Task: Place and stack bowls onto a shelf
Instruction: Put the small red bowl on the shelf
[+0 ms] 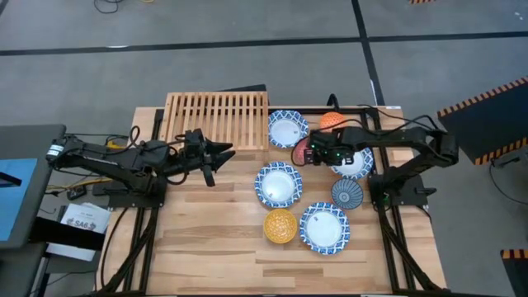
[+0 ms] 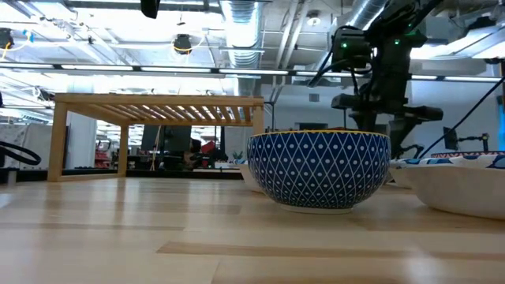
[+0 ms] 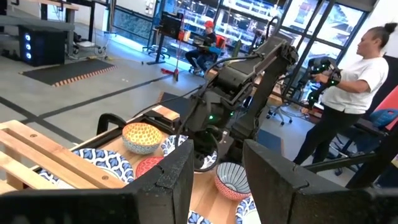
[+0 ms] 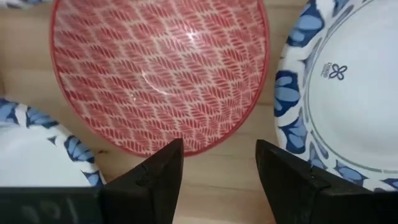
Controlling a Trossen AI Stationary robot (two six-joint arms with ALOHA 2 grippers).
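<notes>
The slatted wooden shelf (image 1: pixel 216 115) stands at the table's far left, with nothing on it. All eight bowls rest on their bases on the tabletop to its right. My right gripper (image 1: pixel 309 153) is open and points down over the red bowl (image 4: pixel 158 68). Its fingers (image 4: pixel 161 171) stand above the bowl's rim without touching it. Wide blue-and-white bowls (image 4: pixel 348 93) lie close on both sides. The orange bowl (image 1: pixel 332 121) sits just beyond. My left gripper (image 1: pixel 221 154) is open and level above the table, between the shelf and the bowls.
A blue-and-white bowl (image 1: pixel 278 183), the dark blue bowl (image 1: pixel 346 193), the yellow bowl (image 1: pixel 280 225) and another wide bowl (image 1: pixel 324 228) fill the table's near right. Bare wood lies near left (image 1: pixel 206 239). A person (image 3: pixel 354 81) stands beyond the table.
</notes>
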